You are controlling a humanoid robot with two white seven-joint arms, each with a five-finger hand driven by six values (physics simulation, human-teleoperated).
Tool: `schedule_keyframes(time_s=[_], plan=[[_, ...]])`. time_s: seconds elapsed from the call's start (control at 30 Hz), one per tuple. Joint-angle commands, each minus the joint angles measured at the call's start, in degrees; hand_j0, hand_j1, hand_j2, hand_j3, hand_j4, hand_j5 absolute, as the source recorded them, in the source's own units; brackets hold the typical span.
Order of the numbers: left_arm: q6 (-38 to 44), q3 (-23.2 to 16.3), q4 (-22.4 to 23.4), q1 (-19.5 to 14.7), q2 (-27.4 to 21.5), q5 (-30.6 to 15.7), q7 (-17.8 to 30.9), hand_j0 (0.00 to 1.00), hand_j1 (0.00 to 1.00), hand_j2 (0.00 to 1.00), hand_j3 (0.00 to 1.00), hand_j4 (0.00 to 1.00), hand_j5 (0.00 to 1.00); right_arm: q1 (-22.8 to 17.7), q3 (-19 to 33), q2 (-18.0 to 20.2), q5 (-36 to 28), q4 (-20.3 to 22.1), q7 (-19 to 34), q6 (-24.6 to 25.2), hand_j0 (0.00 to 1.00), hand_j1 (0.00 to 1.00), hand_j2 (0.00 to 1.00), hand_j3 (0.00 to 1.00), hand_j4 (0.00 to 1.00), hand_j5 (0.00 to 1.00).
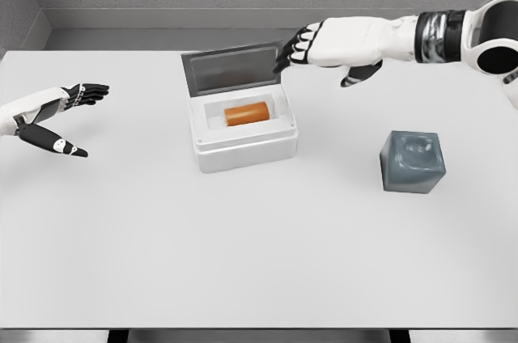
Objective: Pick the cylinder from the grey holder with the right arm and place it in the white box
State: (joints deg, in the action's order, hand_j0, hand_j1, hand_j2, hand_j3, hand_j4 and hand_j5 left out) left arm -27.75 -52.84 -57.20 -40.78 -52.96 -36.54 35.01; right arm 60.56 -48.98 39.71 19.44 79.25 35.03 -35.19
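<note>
Two robot hands over a white table (243, 262), orange cylinder (246, 113) lying inside the white box (243, 147).

Head view: the cylinder rests on its side in the box's recess, under the raised grey lid (233, 69). The right robot hand (312, 45) hovers beside the lid's upper right corner, fingers extended and relaxed, grasping nothing. The grey holder (413, 162) stands apart at the right. The left robot hand (61, 112) rests at the left edge, fingers spread, released.
</note>
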Motion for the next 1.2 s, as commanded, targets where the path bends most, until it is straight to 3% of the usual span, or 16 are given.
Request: schedule_keyframes(time_s=[0.0, 0.07, 0.13, 0.17, 0.2, 0.23, 0.27, 0.33, 0.43, 0.67, 0.93, 1.03, 1.17], plan=[[-0.02, 0.11, -0.02, 0.08, -0.12, -0.46, -0.01, 1.00, 1.00, 1.00, 1.00, 1.00, 1.00, -0.44, 5.30, 7.13, -0.55, 0.29, -0.03, 0.19, 1.00, 1.00, 1.00, 1.00, 1.00, 1.00], [0.59, 0.28, -0.20, -0.36, 0.14, -1.51, -0.01, 1.00, 1.00, 1.00, 1.00, 1.00, 1.00, -4.48, 5.38, 8.10, -0.46, -4.36, -0.03, 0.19, 1.00, 1.00, 1.00, 1.00, 1.00, 1.00], [3.57, 3.00, -0.28, -2.46, 3.12, -3.36, -0.01, 1.00, 1.00, 1.00, 1.00, 1.00, 1.00, -4.93, 6.79, 8.63, -0.37, -6.91, -0.03, 0.19, 1.00, 1.00, 1.00, 1.00, 1.00, 1.00], [7.35, 6.25, -0.02, -3.26, 6.81, -3.36, -0.01, 1.00, 1.00, 1.00, 1.00, 1.00, 1.00, -5.45, 6.70, 8.54, -0.28, -7.00, -0.03, 0.19, 1.00, 1.00, 1.00, 1.00, 1.00, 1.00], [12.45, 11.96, -0.02, -2.46, 9.54, -2.74, -0.01, 1.00, 1.00, 1.00, 1.00, 1.00, 1.00, -5.72, 6.70, 8.37, -0.28, -6.92, -0.03, 0.19, 1.00, 1.00, 1.00, 1.00, 1.00, 1.00], [15.09, 13.38, -0.02, -2.29, 11.48, -2.48, -0.01, 1.00, 1.00, 1.00, 1.00, 1.00, 1.00, -6.07, 6.79, 7.93, -0.28, -6.92, -0.03, 0.19, 1.00, 1.00, 1.00, 1.00, 1.00, 1.00], [15.36, 13.47, 0.59, -2.46, 12.35, -2.48, -0.01, 1.00, 1.00, 1.00, 1.00, 1.00, 1.00, -5.98, 6.88, 7.93, -0.37, -7.09, -0.03, 0.19, 1.00, 1.00, 1.00, 1.00, 1.00, 1.00], [15.18, 13.38, 6.39, -3.34, 17.01, -2.04, -0.01, 1.00, 1.00, 1.00, 1.00, 1.00, 1.00, -6.77, 9.69, 7.93, -0.46, -7.00, -0.03, 0.19, 1.00, 1.00, 1.00, 1.00, 1.00, 1.00], [14.92, 14.35, 7.01, -3.17, 19.30, 1.83, -0.01, 1.00, 1.00, 1.00, 1.00, 1.00, 1.00, -7.03, 13.73, 9.16, -0.46, -7.00, -0.03, 0.19, 1.00, 1.00, 1.00, 1.00, 1.00, 1.00], [14.39, 14.52, 10.53, -3.69, 23.34, 7.19, -0.01, 1.00, 1.00, 1.00, 1.00, 1.00, 1.00, -7.39, 14.09, 8.63, -0.02, -6.92, -0.03, 0.19, 1.00, 1.00, 1.00, 1.00, 1.00, 1.00], [14.39, 14.52, 9.47, -6.42, 24.49, 7.19, -0.01, 1.00, 1.00, 1.00, 1.00, 1.00, 1.00, -8.18, 14.08, 6.17, -0.02, -6.48, -0.03, 0.19, 1.00, 1.00, 1.00, 1.00, 1.00, 1.00], [12.98, 14.26, 9.12, -6.42, 24.93, 7.28, -0.01, 1.00, 1.00, 1.00, 1.00, 1.00, 1.00, -9.14, 14.08, 6.43, 0.07, -6.56, -0.03, 0.19, 1.00, 1.00, 1.00, 1.00, 1.00, 1.00], [13.07, 14.26, 5.34, -6.33, 24.66, 8.51, -0.01, 1.00, 1.00, 1.00, 1.00, 1.00, 1.00, -9.67, 14.08, 7.84, 0.24, -6.56, -0.03, 0.19, 1.00, 1.00, 1.00, 1.00, 1.00, 1.00]])
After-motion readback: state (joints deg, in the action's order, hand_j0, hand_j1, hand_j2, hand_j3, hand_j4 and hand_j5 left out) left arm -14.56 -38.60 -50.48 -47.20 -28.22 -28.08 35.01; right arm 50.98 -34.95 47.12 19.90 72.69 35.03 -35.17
